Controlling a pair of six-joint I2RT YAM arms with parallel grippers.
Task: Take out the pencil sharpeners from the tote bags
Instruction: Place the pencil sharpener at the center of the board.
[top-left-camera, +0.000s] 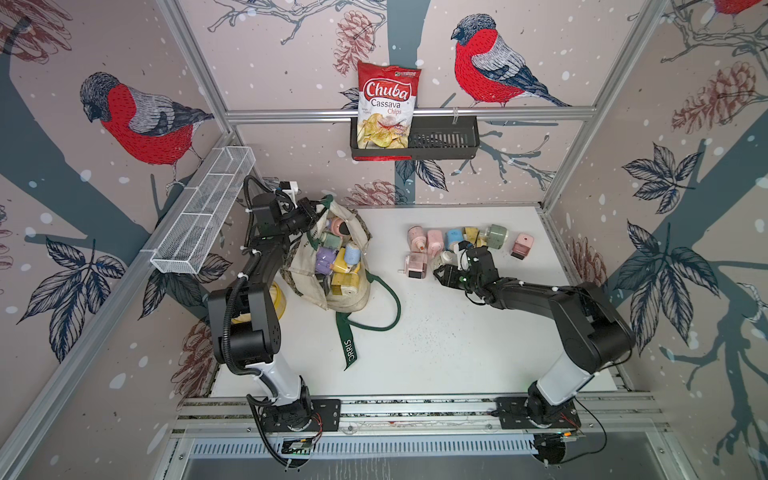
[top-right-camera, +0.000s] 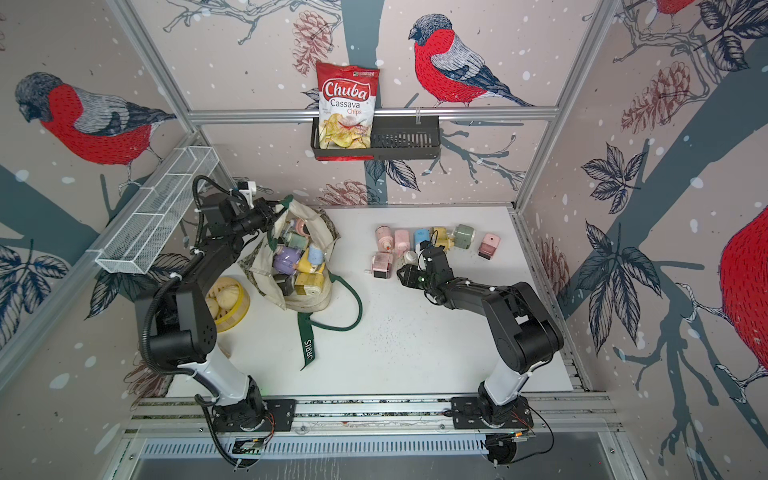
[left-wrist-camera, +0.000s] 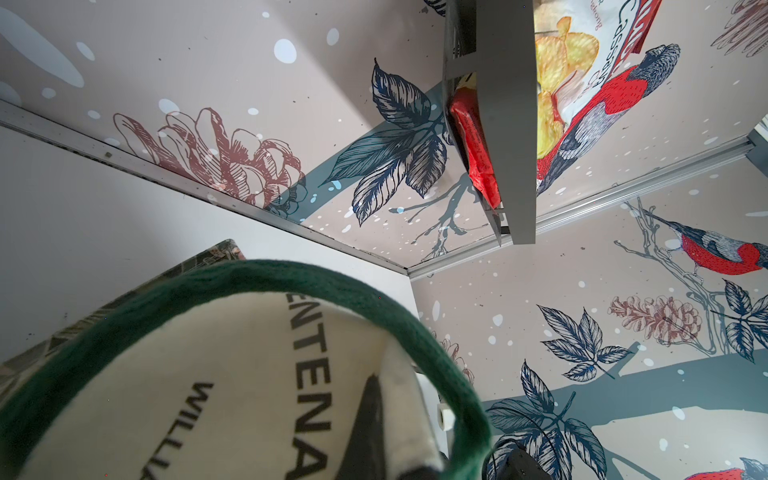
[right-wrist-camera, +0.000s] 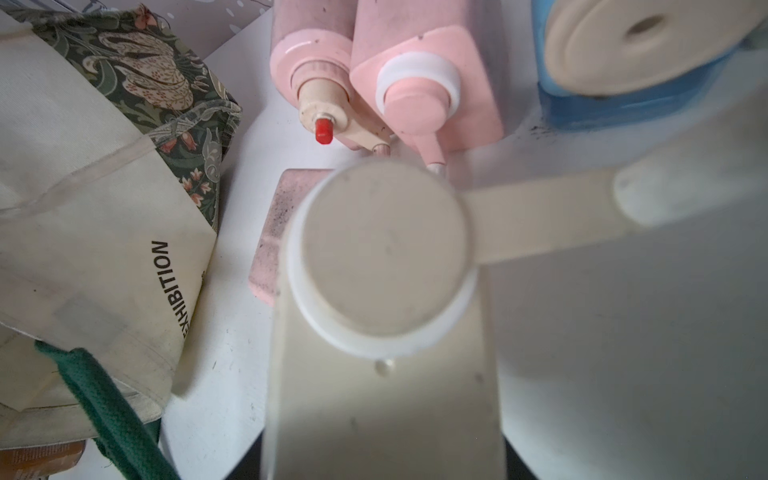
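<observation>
The cream tote bag (top-left-camera: 305, 259) with dark green handles stands open at the table's left and holds several pencil sharpeners, among them a purple one (top-left-camera: 324, 259) and a yellow one (top-left-camera: 343, 266). My left gripper (top-left-camera: 314, 212) is shut on the bag's far rim by a handle; in the left wrist view a dark finger (left-wrist-camera: 370, 415) presses the canvas (left-wrist-camera: 208, 374). Several more sharpeners (top-left-camera: 435, 241) lie in a cluster at the back right. My right gripper (top-left-camera: 444, 267) is shut on a cream sharpener (right-wrist-camera: 382, 249) at the near edge of that cluster.
A yellow bowl (top-right-camera: 230, 303) of pale discs sits left of the bag, beside my left arm. The bag's loose green handle (top-left-camera: 382, 316) trails over the table. A chips bag (top-left-camera: 386, 108) stands in a black wall basket (top-left-camera: 444, 143). A white wire basket (top-left-camera: 203, 212) hangs on the left wall.
</observation>
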